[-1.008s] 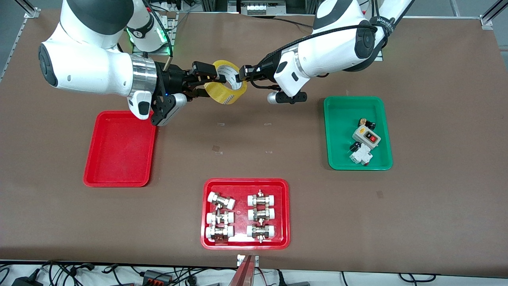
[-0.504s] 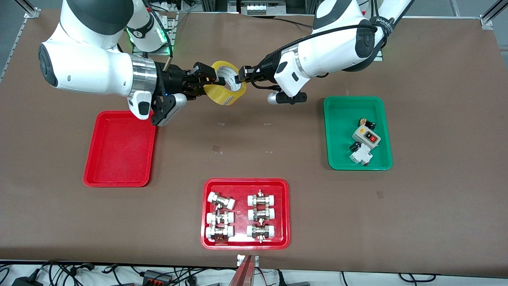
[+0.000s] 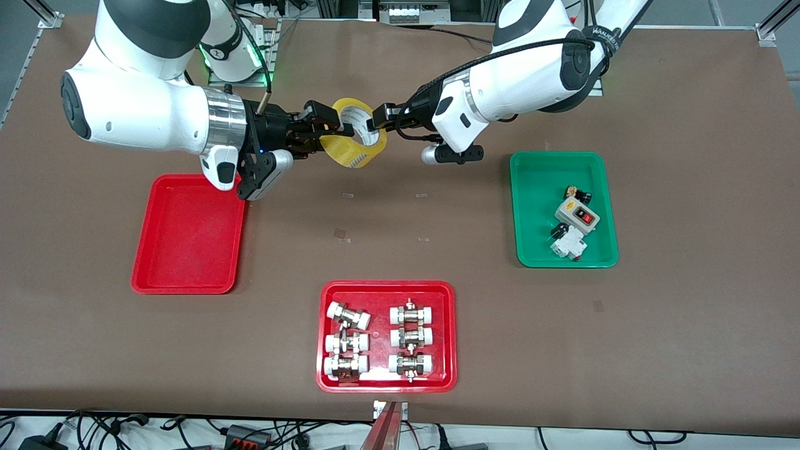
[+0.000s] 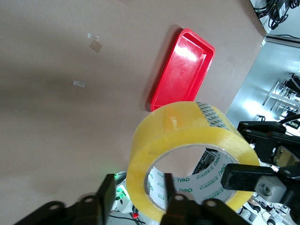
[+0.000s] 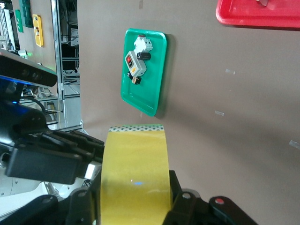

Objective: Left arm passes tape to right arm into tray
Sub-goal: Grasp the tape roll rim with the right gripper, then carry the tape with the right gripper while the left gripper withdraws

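The tape [image 3: 356,132], a yellowish translucent roll, hangs in the air between both grippers over the table's middle near the robot bases. My right gripper [image 3: 334,128] is shut on the roll's two flat sides, as the right wrist view [image 5: 133,192] shows on the tape [image 5: 136,173]. My left gripper [image 3: 377,119] is open: in the left wrist view [image 4: 138,192] its fingers straddle the tape's [image 4: 187,136] wall with a gap on each side. The plain red tray [image 3: 187,234] lies empty on the table at the right arm's end, nearer the front camera than the tape.
A green tray [image 3: 537,187] with switches and small electrical parts lies at the left arm's end. A red tray [image 3: 447,331] with several metal pipe fittings lies near the table's front edge. Bits of tape mark the table's middle.
My right gripper has closed on the tape. My left gripper's fingers have spread off the tape's wall. The roll has shifted slightly toward the right arm.
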Available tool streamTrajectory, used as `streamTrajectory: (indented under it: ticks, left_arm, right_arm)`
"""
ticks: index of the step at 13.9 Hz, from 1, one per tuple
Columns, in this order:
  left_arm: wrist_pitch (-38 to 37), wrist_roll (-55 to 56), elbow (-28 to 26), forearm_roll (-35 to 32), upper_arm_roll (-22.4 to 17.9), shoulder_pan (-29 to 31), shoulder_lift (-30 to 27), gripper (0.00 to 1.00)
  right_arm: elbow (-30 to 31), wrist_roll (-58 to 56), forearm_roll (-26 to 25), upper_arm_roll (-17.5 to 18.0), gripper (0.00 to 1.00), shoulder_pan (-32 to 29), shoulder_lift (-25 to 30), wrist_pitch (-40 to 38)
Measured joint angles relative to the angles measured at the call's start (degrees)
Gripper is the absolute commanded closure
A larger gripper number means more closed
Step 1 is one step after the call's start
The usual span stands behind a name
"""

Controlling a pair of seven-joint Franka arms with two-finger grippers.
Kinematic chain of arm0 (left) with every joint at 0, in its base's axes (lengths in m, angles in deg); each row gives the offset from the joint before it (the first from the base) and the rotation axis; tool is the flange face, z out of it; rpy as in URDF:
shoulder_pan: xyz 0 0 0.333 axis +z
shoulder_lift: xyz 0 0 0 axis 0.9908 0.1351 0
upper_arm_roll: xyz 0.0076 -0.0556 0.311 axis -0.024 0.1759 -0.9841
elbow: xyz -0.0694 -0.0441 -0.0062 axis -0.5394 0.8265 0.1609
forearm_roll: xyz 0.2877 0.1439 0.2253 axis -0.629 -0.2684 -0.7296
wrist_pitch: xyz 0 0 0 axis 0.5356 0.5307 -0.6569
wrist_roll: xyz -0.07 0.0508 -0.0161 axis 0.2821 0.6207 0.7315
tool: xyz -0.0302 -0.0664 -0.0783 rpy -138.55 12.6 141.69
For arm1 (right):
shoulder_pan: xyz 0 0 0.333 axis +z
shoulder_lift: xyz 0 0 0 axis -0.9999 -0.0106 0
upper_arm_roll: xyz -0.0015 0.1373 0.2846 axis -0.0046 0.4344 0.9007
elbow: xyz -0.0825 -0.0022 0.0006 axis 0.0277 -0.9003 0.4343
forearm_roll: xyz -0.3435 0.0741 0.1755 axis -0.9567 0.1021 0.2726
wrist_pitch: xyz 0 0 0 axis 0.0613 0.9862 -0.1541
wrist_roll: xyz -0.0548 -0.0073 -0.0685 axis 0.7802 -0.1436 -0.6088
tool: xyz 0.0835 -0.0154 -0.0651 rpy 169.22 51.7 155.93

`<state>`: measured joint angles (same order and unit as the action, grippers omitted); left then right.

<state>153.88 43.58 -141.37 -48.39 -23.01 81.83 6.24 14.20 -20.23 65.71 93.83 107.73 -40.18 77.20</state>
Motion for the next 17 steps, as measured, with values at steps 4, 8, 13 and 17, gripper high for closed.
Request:
streamTrajectory:
  ticks: [4, 8, 13, 17]
  left_arm:
    - [-7.45, -0.98, 0.41, -9.31, -0.24, 2.64, -0.22, 0.00]
    - [-18.83, -12.15, 1.34, -14.75, -4.34, 5.34, -1.90, 0.00]
    - [-28.64, -22.14, 1.40, -20.88, -19.41, -0.75, -5.40, 0.00]
    - [-33.45, -33.30, 2.11, -25.60, -28.80, -3.81, -8.16, 0.00]
  right_arm:
    - [0.02, 0.00, -0.10, -0.57, 0.66, -0.19, -1.14, 0.03]
    - [0.10, -0.36, -0.40, -1.42, 0.66, -2.74, -5.23, 0.29]
    - [0.57, -0.60, -1.20, -1.68, 0.66, -9.10, -9.37, 0.20]
    - [0.90, -0.73, -5.66, -1.90, 0.66, -16.41, -12.54, 0.23]
